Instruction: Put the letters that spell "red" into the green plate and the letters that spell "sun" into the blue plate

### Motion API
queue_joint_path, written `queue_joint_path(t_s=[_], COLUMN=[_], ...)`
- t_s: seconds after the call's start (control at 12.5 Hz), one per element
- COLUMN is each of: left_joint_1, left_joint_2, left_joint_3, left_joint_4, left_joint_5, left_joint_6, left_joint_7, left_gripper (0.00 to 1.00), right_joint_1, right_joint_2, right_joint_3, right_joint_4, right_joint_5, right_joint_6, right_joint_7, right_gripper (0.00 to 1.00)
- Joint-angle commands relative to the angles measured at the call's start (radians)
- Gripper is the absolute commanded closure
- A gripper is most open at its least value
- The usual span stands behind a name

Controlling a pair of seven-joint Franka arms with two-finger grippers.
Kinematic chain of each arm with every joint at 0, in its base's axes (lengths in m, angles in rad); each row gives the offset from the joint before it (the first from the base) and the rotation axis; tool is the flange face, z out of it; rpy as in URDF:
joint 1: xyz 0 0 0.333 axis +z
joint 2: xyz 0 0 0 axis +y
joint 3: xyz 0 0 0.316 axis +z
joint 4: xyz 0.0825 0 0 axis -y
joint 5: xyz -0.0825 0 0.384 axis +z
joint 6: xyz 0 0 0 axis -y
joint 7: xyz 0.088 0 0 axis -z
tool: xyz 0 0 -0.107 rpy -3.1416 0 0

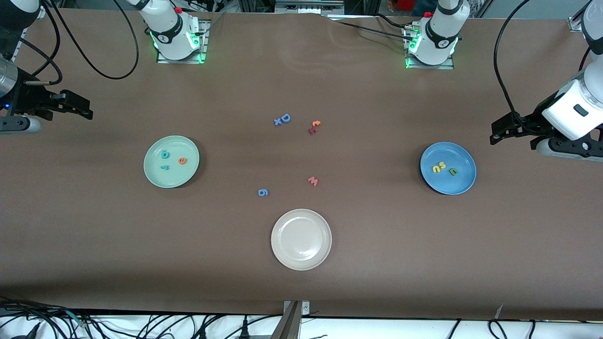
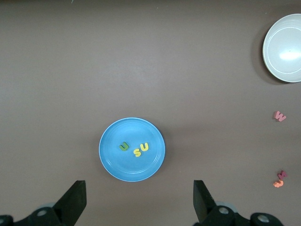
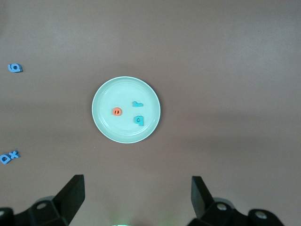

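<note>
Brown matting (image 1: 377, 263) covers the whole table, with cables bunched along the bottom edge of the front view.

Nearest the camera, lower centre of the frame: a cream-white plate (image 1: 301, 239), nothing in it. Just above it, a blue "g" (image 1: 263, 192) and a salmon "w" (image 1: 313, 181) are noted loose on the mat.

Mid-frame left: the green plate (image 1: 171, 161), holding the teal "d" (image 1: 165, 154), the small teal "r" (image 1: 164, 166) and the orange "e" (image 1: 182, 160), all apart from one another. Mid-frame right: the blue plate (image 1: 448, 168), holding two yellow letters (image 1: 439, 167) side by side and the olive "u" (image 1: 453, 172) just beside them. Both words are judged to be sorted; no task letter is seen outside a plate.

Above centre: a blue "D" with an "x" (image 1: 282, 119), and an orange "t" over a dark red letter (image 1: 314, 126), left on the mat as distractors.

Upper edges: the right gripper (image 1: 77, 106) is held at the frame's left edge, jaws released and empty, with the green plate lower and inward of it. The left gripper (image 1: 506, 129) is held at the right edge, likewise released and empty, the blue plate lower and inward. Each wrist view shows its own plate centred ahead between spread fingers. Each arm is nearer its own plate; no further pick is judged needed.
</note>
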Motion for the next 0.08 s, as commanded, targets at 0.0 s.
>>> queue_joint_path(t_s=[0.0], left_joint_1=[-0.004], left_joint_2=[-0.011], left_joint_3=[-0.003], left_joint_4=[0.001], left_joint_5=[0.025], left_joint_6=[-0.009], left_joint_7=[0.003], left_gripper=[0.0], right_joint_1=[-0.005], right_joint_2=[-0.011], right_joint_3=[0.004], right_joint_4=[0.004], right_joint_5=[0.006], right_joint_6=[-0.013], right_joint_7=[-0.013], right_gripper=[0.0])
